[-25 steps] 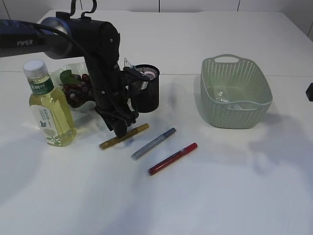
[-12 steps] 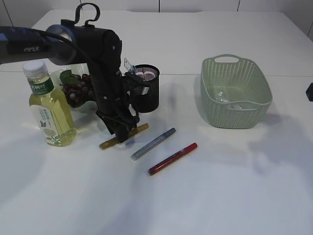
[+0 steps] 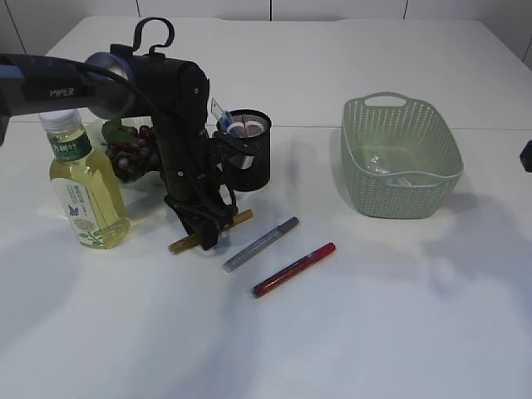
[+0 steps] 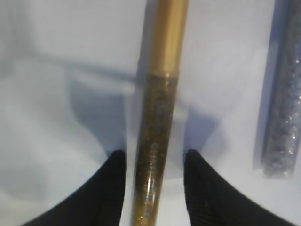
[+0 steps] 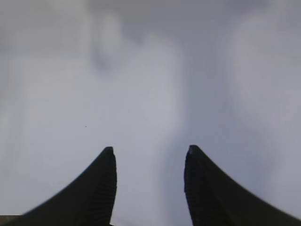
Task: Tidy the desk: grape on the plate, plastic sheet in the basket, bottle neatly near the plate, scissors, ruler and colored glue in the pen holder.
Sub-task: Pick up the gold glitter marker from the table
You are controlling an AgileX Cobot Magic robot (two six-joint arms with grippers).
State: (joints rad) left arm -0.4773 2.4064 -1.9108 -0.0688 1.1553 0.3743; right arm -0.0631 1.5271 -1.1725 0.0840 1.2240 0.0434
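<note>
In front of the black mesh pen holder (image 3: pixel 248 150), my left gripper (image 4: pixel 155 188) straddled the gold glitter glue pen (image 4: pixel 160 113), fingers apart, whether touching it I couldn't tell; its arm hid part of the dark grapes (image 3: pixel 129 154); crumpled clear plastic lay in the green woven basket (image 3: pixel 401 154); my right gripper (image 5: pixel 148 181) gaped over bare table.

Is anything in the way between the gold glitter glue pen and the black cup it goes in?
Nothing visible blocks it. The gold glitter glue pen lies just before the black mesh pen holder, already between the left gripper fingers.
</note>
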